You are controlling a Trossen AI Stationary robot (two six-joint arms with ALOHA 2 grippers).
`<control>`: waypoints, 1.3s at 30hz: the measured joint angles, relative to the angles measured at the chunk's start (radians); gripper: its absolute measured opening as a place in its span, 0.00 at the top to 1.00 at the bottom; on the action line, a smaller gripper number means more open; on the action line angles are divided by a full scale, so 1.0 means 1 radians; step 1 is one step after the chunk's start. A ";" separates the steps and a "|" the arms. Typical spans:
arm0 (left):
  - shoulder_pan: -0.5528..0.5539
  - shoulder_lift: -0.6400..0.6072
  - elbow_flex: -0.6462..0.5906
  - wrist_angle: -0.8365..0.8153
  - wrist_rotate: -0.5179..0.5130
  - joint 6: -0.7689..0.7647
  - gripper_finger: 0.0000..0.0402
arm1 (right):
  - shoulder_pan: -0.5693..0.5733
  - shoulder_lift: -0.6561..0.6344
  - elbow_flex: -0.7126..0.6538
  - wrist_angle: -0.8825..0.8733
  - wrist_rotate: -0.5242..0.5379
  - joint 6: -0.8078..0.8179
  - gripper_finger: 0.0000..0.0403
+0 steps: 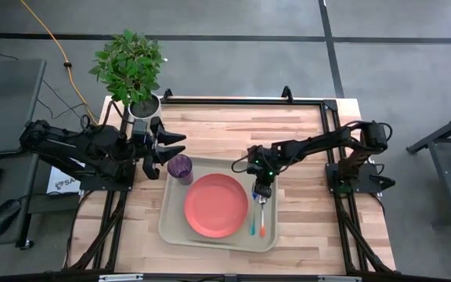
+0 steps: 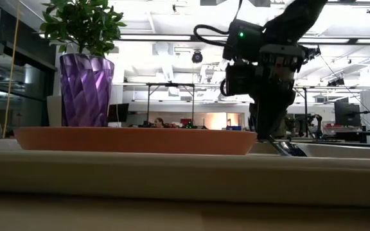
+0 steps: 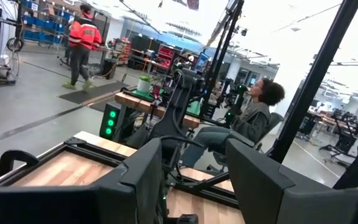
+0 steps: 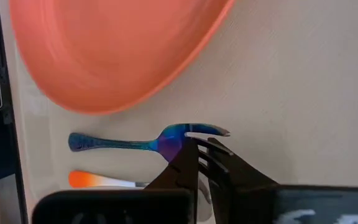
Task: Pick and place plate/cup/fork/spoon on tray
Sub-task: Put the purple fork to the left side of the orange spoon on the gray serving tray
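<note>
The beige tray (image 1: 172,225) lies mid-table. On it are the orange plate (image 1: 216,205), the purple cup (image 1: 180,167) at its far left corner, and the blue-handled fork (image 4: 114,144) beside the orange-handled spoon (image 4: 95,180) along its right side. My right gripper (image 1: 262,193) points down at the fork's tine end and is shut on it. The gripper partly hides the spoon's bowl. My left gripper (image 1: 165,153) is open and empty above the table, left of the cup. My right gripper pinches the fork's tines (image 4: 213,130) between its two fingertips. The fingers come from above, pointing down, and lie across the fork. The fork lies flat on the tray floor, handle toward the table's near edge.
A potted plant (image 1: 131,70) in a white pot stands at the table's far left corner, close behind my left gripper. The plate's rim (image 4: 166,81) is close beside the fork. Bare wood (image 1: 241,129) lies beyond the tray's far side. People show in the room behind.
</note>
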 joint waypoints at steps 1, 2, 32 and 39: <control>0.000 0.003 0.000 0.001 0.000 0.000 0.60 | 0.000 0.008 0.000 0.010 -0.003 0.003 0.99; 0.000 0.006 0.000 0.000 0.000 0.000 0.60 | 0.001 0.014 0.000 0.019 -0.008 0.005 0.99; 0.000 0.010 0.000 0.000 0.000 0.001 0.60 | 0.001 0.066 0.014 0.014 0.000 0.034 0.74; 0.000 0.010 0.000 0.000 0.000 0.003 0.60 | -0.001 0.047 0.015 -0.009 -0.008 0.033 0.58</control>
